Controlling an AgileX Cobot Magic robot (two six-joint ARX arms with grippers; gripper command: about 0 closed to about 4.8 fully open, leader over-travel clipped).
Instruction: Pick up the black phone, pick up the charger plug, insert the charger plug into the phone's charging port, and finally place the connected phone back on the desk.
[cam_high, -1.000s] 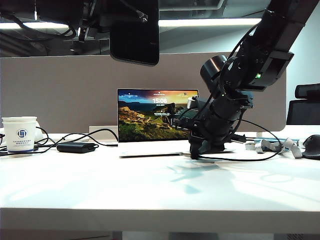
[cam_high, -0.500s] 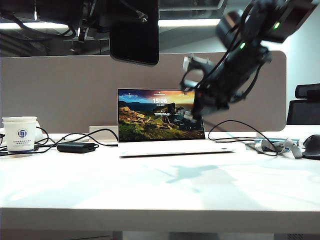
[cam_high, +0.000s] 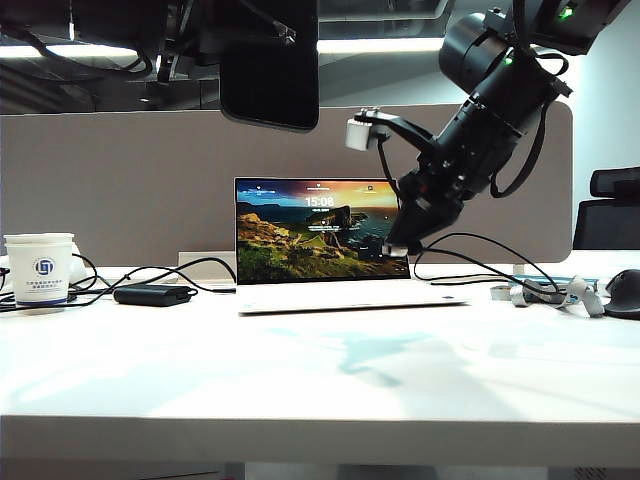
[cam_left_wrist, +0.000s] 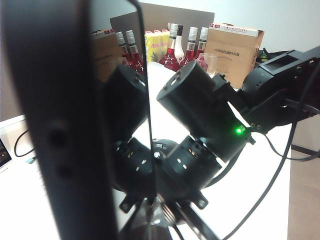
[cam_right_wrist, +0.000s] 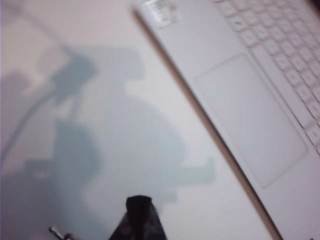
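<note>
desk (cam_high: 300, 390): big white top with an open laptop (cam_high: 320, 240) in the middle, paper cup (cam_high: 40, 268) and a matte power brick (cam_high: 152, 294) off to the left, cable loops on the right.
black phone (cam_high: 268, 62): hung high above the desk at the top of the exterior view, well clear of the laptop; it filled the near side of the left wrist view (cam_left_wrist: 75, 120) edge-on.
left gripper (cam_high: 200, 40): up at the top with its fingers pinched on the phone.
right gripper (cam_high: 400, 240): in the air in front of the laptop's right edge, fingers together, black cable (cam_high: 470, 262) trailing from it down to the desk. Whether the plug sat in them couldn't be made out; the right wrist view was blurry.
step: looked like plug pickup done, turning the plug and bringing it back down to the desk to regrip.
next move: probably lowering the plug to the desk and opening the right gripper.
</note>
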